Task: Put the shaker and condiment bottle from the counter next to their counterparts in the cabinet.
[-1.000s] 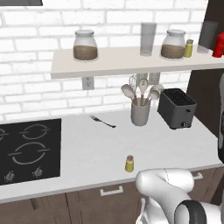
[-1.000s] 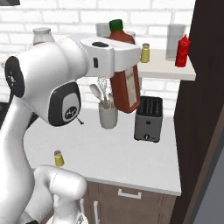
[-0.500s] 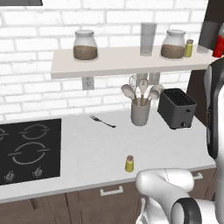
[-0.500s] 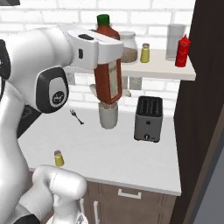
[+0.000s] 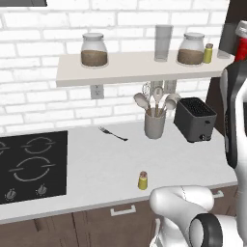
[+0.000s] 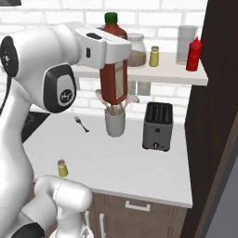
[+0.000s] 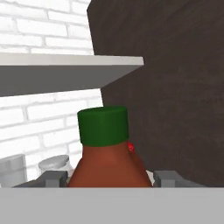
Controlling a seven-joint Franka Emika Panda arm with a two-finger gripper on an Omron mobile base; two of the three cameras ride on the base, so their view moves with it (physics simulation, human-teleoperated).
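white brick wall behind cream cabinet (image 6: 153, 70). my gripper (image 6: 116, 49) clamped on condiment bottle (image 6: 114, 76), upright. judge: carry level, clear jar (image 6: 135, 50), set beside red bottle (image 6: 194, 55).

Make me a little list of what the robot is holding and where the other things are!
claw: shut on the condiment bottle, held upright in the air, level with the shelf
shaker: on the counter, near the front edge
twin shaker: on the shelf, beside a jar
red bottle: on the shelf, near the dark panel
toaster: on the counter, beside the utensil cup
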